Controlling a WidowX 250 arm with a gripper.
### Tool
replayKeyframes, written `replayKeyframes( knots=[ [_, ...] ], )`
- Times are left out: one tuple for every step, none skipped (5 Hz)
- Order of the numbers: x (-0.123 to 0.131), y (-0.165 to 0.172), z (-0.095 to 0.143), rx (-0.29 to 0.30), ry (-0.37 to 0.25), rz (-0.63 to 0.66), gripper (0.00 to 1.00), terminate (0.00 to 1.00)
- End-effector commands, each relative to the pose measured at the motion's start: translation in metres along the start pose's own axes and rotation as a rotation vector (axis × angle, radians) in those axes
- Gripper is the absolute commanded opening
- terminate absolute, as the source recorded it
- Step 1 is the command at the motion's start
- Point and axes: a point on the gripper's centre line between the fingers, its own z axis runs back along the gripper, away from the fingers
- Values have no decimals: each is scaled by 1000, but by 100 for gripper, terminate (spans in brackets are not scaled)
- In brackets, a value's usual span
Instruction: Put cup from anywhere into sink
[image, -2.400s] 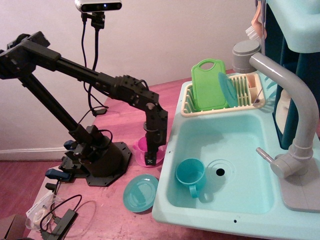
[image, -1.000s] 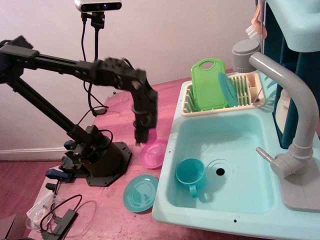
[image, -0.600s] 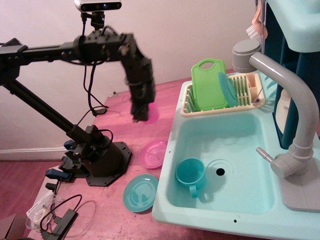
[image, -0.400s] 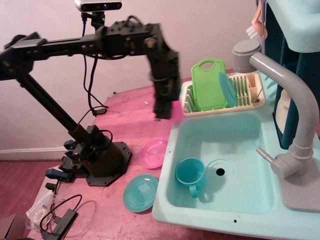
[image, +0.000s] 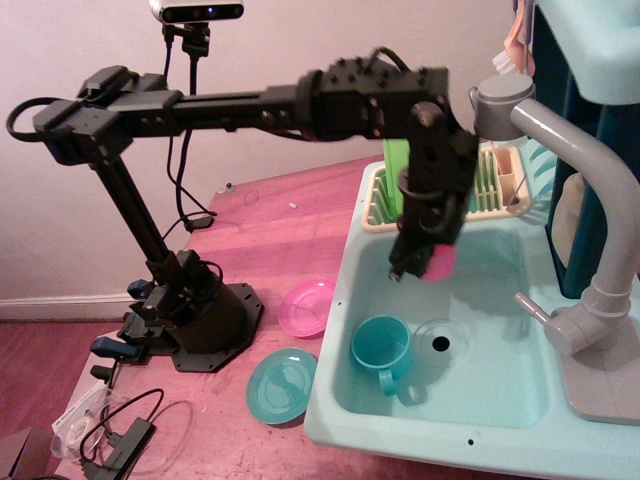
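My gripper (image: 420, 262) is shut on the magenta-pink cup (image: 438, 263) and holds it in the air over the middle of the light-aqua sink (image: 480, 390). The cup hangs above the basin floor, up and to the right of the teal handled cup (image: 381, 347) and above the round drain hole (image: 440, 344). The black arm reaches across from its base at the left. The grey faucet (image: 585, 210) curves over the sink's right side.
A cream dish rack (image: 500, 190) with a green board stands behind the sink, partly hidden by the arm. A flat pink saucer (image: 307, 305) and a teal saucer (image: 281, 385) lie on the table left of the sink. The arm's base (image: 195, 318) and cables sit at far left.
The gripper lifted the pink cup off the pink saucer, swung it up and to the right, and now holds it over the sink basin. The saucer stayed on the table.
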Motion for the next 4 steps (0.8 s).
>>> replayKeyframes(
  knots=[
    [12,-2,-12,-47,-65,-34,0,0],
    [-1,-9,-33,-100,-95,17,0,0],
    [-8,-7,-38,-133,-95,2,100,0],
    [-5,-4,-34,-135,-92,4,100,0]
  ],
)
